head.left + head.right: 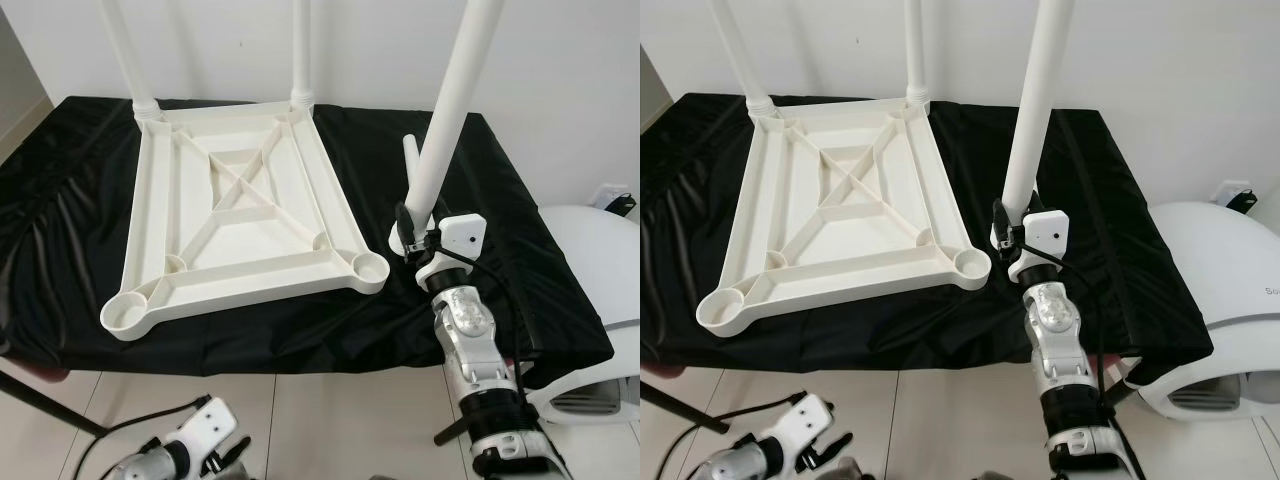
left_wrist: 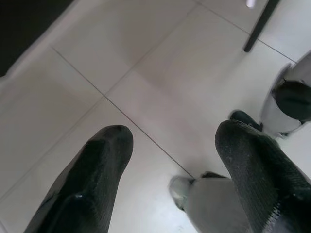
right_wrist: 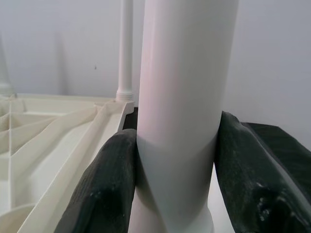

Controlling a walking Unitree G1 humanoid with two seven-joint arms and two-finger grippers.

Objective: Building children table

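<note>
An upturned cream tabletop lies on a table draped in black cloth. Two white legs stand in its far corner sockets. The near right socket and near left socket are bare. My right gripper is shut on the lower part of a third white leg, holding it nearly upright just right of the near right socket. Black fingers press both sides of that leg in the right wrist view. My left gripper hangs open above the tiled floor.
A short white piece shows behind the held leg on the cloth. A white rounded appliance sits to the right of the table. A black stand leg crosses the floor at the lower left. Pale tiles run along the table's front edge.
</note>
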